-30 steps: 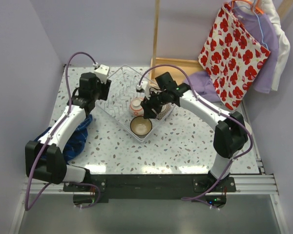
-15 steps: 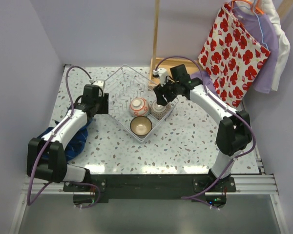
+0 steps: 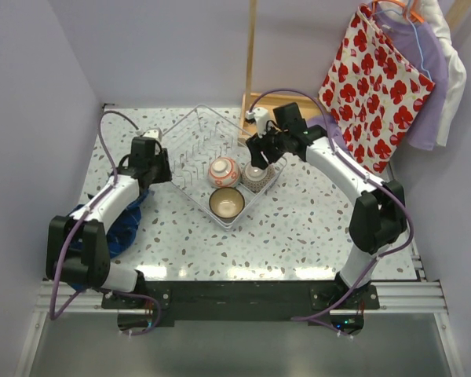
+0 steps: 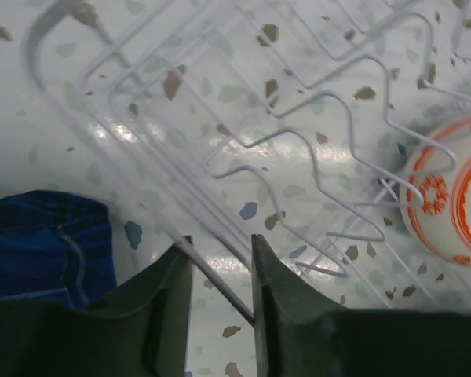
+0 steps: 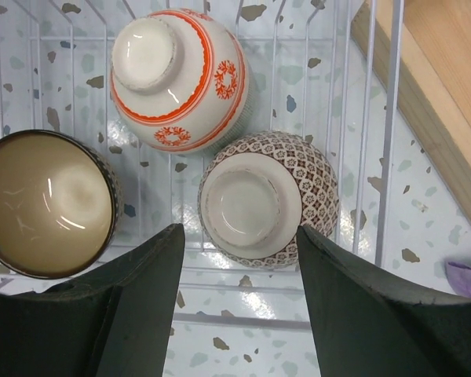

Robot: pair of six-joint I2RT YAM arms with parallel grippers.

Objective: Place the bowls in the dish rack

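Observation:
The clear dish rack lies at the table's middle and holds three bowls. A red-patterned bowl and a brown net-patterned bowl sit upside down, and a brown glazed bowl sits upright. My left gripper is at the rack's left rim. In the left wrist view the left gripper has narrowed onto the rim rail of the rack, which crosses between both fingers. My right gripper hangs open just above the net-patterned bowl, beside the red bowl and the glazed bowl, holding nothing.
A blue cloth lies under the left arm, close to the rack's left rim. A shallow wooden box stands just behind the rack. A red-flowered bag and clothes hang at the back right.
My right gripper has shifted sideways over the rack, leaving the net-patterned bowl beside the red one. My left gripper has come down onto the rack's left rim and its jaws have narrowed.

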